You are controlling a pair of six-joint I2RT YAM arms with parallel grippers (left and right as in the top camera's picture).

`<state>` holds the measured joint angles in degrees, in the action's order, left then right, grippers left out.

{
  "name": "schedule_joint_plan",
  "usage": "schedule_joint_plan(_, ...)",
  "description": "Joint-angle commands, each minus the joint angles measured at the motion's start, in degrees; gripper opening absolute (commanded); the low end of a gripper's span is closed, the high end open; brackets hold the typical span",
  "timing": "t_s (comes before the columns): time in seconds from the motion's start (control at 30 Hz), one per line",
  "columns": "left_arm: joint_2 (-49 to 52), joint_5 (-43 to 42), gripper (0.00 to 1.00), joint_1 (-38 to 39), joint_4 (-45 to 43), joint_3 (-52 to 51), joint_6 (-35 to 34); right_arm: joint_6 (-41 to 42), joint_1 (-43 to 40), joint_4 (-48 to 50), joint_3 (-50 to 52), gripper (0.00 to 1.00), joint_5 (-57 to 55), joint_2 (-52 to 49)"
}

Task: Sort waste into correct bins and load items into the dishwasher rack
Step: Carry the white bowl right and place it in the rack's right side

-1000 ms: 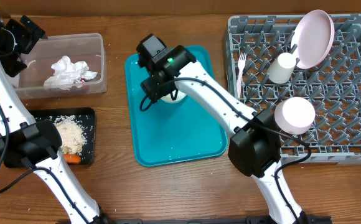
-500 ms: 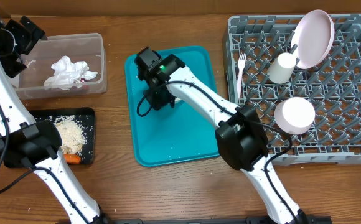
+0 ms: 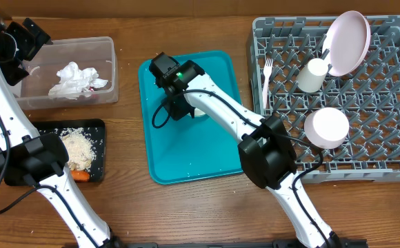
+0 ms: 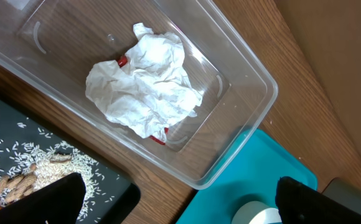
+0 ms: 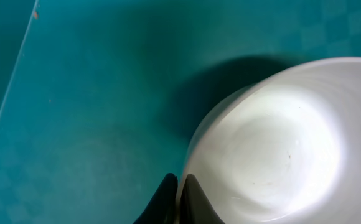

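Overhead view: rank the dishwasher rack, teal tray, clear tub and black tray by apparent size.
1. dishwasher rack
2. teal tray
3. clear tub and black tray look alike; the left arm covers part of the black tray, so no ranking.

I see a teal tray (image 3: pixel 200 151), a white bowl (image 5: pixel 280 143), a grey grid rack (image 3: pixel 290 23), a pale pink plate (image 3: pixel 348 40) and white napkins (image 3: pixel 72 79).

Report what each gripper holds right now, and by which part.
The right gripper is shut on the small white bowl, pinching it by its rim. The left gripper is open and holds nothing.
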<state>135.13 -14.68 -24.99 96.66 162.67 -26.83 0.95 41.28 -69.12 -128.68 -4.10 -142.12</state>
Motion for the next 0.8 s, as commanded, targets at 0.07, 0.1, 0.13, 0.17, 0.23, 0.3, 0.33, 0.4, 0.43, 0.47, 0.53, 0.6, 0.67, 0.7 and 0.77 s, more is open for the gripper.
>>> schedule_joint_plan(0.07, -0.9, 0.7, 1.0, 0.0, 0.1, 0.2, 1.1, 3.7, -0.3, -4.0, -9.0, 0.04, 0.7, 0.3)
schedule_joint_plan(0.1, -0.9, 0.7, 1.0, 0.0, 0.1, 0.2, 1.1, 6.3, -0.6, -5.7, -12.4, 0.04, 1.0, 0.8)
schedule_joint_plan(0.13, -0.9, 0.7, 1.0, 0.0, 0.1, 0.2, 1.1, 8.5, -1.2, -7.5, -16.2, 0.04, 2.4, 1.5)
schedule_joint_plan(0.17, -0.9, 0.7, 1.0, 0.0, 0.1, 0.2, 1.1, 10.3, -1.9, -9.1, -19.9, 0.04, 4.5, 2.1)
schedule_joint_plan(0.23, -0.9, 0.7, 1.0, 0.0, 0.1, 0.2, 1.1, 14.1, -4.7, -11.6, -26.6, 0.04, 10.2, 3.7)
schedule_joint_plan(0.3, -0.9, 0.7, 1.0, 0.0, 0.1, 0.2, 1.1, 16.0, -8.3, -13.3, -30.3, 0.04, 15.6, 4.8)
schedule_joint_plan(0.33, -0.9, 0.7, 1.0, 0.0, 0.1, 0.2, 1.1, 17.0, -11.4, -14.6, -32.1, 0.04, 19.4, 5.2)
schedule_joint_plan(0.4, -0.9, 0.7, 1.0, 0.0, 0.1, 0.2, 1.1, 17.6, -17.5, -17.3, -34.1, 0.04, 27.5, 5.5)
schedule_joint_plan(0.43, -0.9, 0.7, 1.0, 0.0, 0.1, 0.2, 1.1, 17.6, -20.9, -18.6, -34.6, 0.04, 31.9, 5.5)
schedule_joint_plan(0.47, -0.9, 0.7, 1.0, 0.0, 0.1, 0.2, 1.1, 17.5, -25.0, -20.0, -34.6, 0.04, 37.1, 5.5)
schedule_joint_plan(0.53, -0.9, 0.7, 1.0, 0.0, 0.1, 0.2, 1.1, 17.3, -34.6, -24.4, -34.6, 0.04, 45.4, 5.5)
schedule_joint_plan(0.6, -0.9, 0.7, 1.0, 0.0, 0.1, 0.2, 1.1, 15.9, -40.5, -27.3, -34.6, 0.04, 50.2, 5.5)
schedule_joint_plan(0.67, -0.9, 0.8, 1.0, 0.0, 0.1, 0.2, 1.1, 13.2, -44.7, -27.9, -34.6, 0.04, 56.4, 5.5)
schedule_joint_plan(0.7, -0.9, 0.9, 1.0, 0.0, 0.1, 0.2, 1.1, 12.5, -46.1, -27.9, -34.6, 0.04, 58.9, 5.7)
schedule_joint_plan(0.77, -0.9, 1.8, 1.0, 0.0, 0.1, 0.2, 1.1, 12.5, -49.3, -27.9, -34.6, 0.04, 60.7, 6.4)
